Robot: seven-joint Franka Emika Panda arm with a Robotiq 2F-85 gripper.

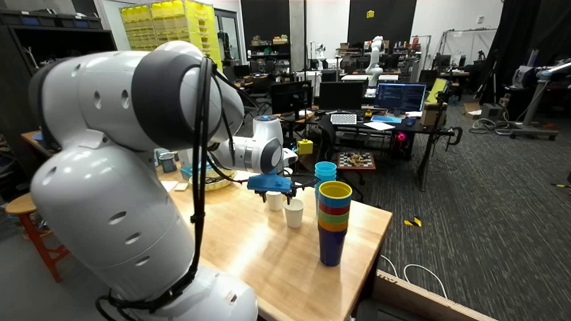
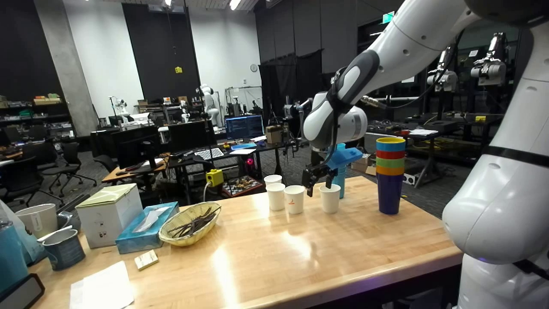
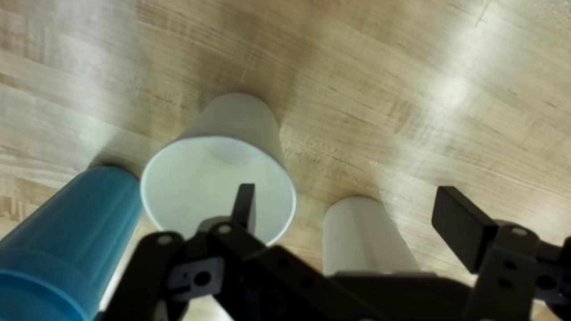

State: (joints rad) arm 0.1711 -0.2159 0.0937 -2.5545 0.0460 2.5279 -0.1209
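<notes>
A pale basket (image 2: 184, 241) sits on the worktop (image 2: 257, 253), then come three white cups (image 2: 281, 198), then the fingers (image 2: 307, 182), spread wide and gripping nothing. One of them stands at the mouth of a fourth white cup (image 2: 330, 201); whether above or inside the rim, I can't tell. Just right are blue cups (image 2: 341, 177), and farther right a multicoloured stack (image 2: 390, 184). To take that cup cleanly, I'd line up squarely, descend straight, and close gently; its wall probably dents.

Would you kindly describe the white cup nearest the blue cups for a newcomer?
Above the wooden table, find the open gripper. Below it stands the white cup nearest the blue cups; unlike the other white cups, it has a fingertip at its mouth.
</notes>
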